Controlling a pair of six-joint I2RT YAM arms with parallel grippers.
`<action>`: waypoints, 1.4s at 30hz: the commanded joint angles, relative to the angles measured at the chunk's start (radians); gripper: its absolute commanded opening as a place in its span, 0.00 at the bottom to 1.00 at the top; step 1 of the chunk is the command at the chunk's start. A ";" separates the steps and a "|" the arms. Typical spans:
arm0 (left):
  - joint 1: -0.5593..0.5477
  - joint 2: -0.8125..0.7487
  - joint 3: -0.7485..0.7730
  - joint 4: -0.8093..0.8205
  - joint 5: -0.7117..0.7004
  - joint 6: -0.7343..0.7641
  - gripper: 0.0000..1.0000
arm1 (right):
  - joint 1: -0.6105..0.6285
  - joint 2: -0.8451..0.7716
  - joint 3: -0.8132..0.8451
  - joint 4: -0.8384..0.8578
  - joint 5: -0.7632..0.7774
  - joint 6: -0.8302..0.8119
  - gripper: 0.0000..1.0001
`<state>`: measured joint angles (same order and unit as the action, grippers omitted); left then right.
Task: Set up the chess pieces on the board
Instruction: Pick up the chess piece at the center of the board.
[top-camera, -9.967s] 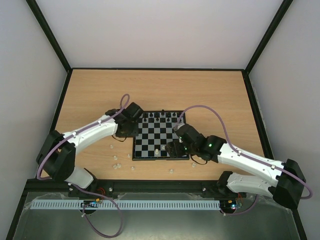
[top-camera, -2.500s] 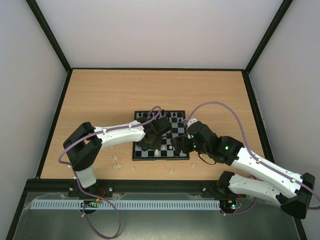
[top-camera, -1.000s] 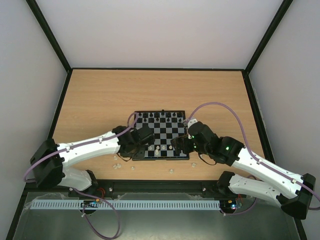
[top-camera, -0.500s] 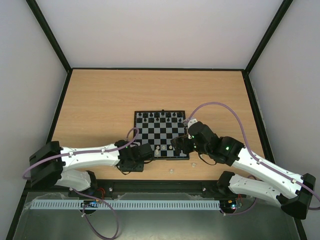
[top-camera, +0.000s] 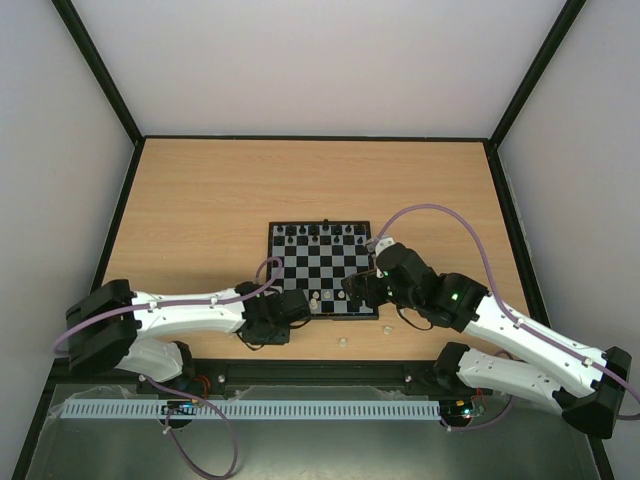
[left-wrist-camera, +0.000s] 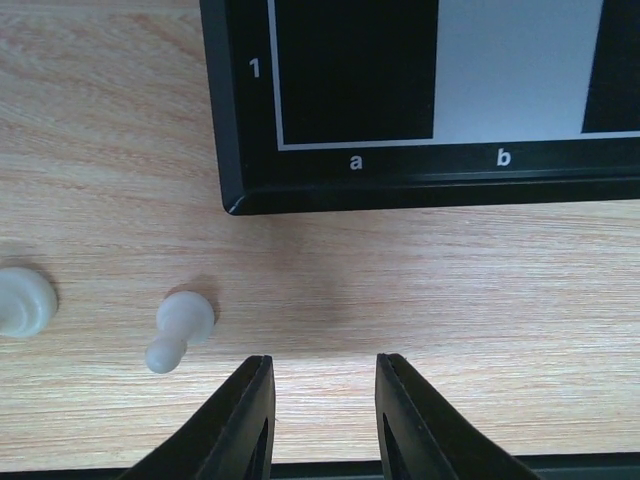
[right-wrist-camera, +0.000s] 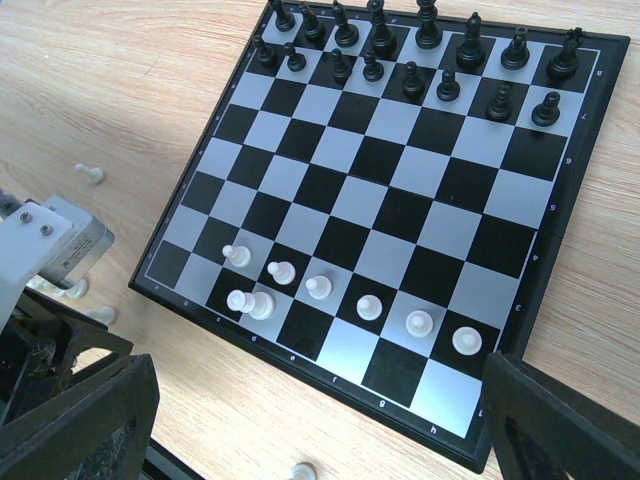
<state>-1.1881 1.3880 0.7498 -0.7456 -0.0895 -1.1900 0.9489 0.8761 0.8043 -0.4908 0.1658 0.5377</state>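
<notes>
On the board (right-wrist-camera: 385, 195), sixteen black chess pieces (right-wrist-camera: 412, 80) fill the two far ranks and six cream-white pawns (right-wrist-camera: 370, 307) line the second near rank, a count only the right wrist view allows. Beside the a1 corner, the left wrist view alone shows two white pieces (left-wrist-camera: 180, 330) on the bench (left-wrist-camera: 450, 290), both standing upright, just ahead of the left gripper (left-wrist-camera: 320, 365), which is narrowly parted and empty. The right gripper (right-wrist-camera: 315, 400) gapes wide, holding nothing.

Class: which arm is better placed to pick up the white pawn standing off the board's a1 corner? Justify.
Left. The left gripper hangs low right beside the pawn; the right gripper hovers open above the board.
</notes>
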 joint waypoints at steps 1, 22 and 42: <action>-0.014 -0.006 0.038 -0.022 -0.009 -0.002 0.31 | -0.003 -0.014 -0.012 -0.002 0.006 -0.010 0.89; 0.100 -0.143 -0.083 -0.116 -0.061 0.010 0.47 | -0.003 -0.010 -0.014 -0.001 0.009 -0.009 0.89; 0.102 -0.075 -0.099 -0.029 -0.021 0.054 0.29 | -0.002 -0.015 -0.013 -0.005 0.008 -0.007 0.89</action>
<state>-1.0935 1.3048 0.6582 -0.7666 -0.1173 -1.1461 0.9493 0.8761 0.8024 -0.4904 0.1661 0.5381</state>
